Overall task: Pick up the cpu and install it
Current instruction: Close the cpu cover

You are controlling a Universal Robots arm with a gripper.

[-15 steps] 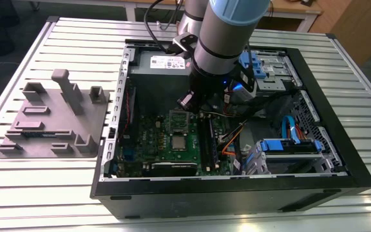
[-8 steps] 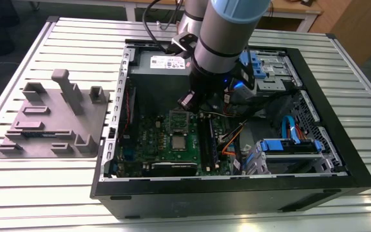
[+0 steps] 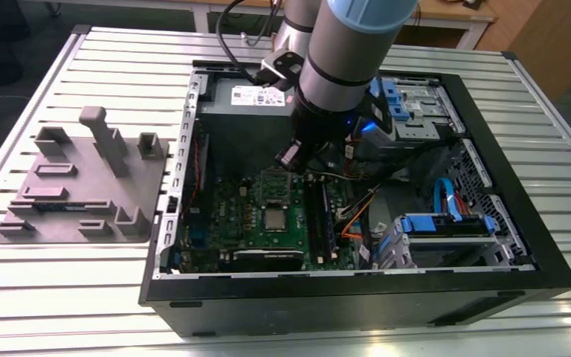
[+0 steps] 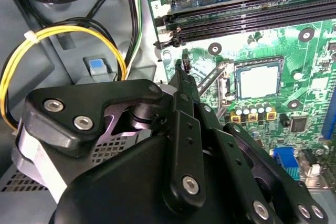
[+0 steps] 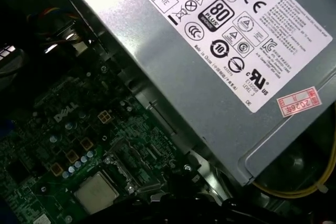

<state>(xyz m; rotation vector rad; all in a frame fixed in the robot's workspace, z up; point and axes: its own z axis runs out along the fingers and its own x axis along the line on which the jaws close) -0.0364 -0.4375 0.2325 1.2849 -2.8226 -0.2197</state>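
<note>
the cpu (image 4: 257,81) sits in its socket; gripper (image 3: 296,160) fingertips hidden.

The big grey metal power-supply box (image 5: 220,93) carries a white label (image 5: 247,30) of certification marks and a small pink sticker (image 5: 298,102).

A silver-grey arm (image 3: 340,63) with a pale blue joint cap is seen; black, silver-screwed links form the gripper (image 4: 181,69).
</note>
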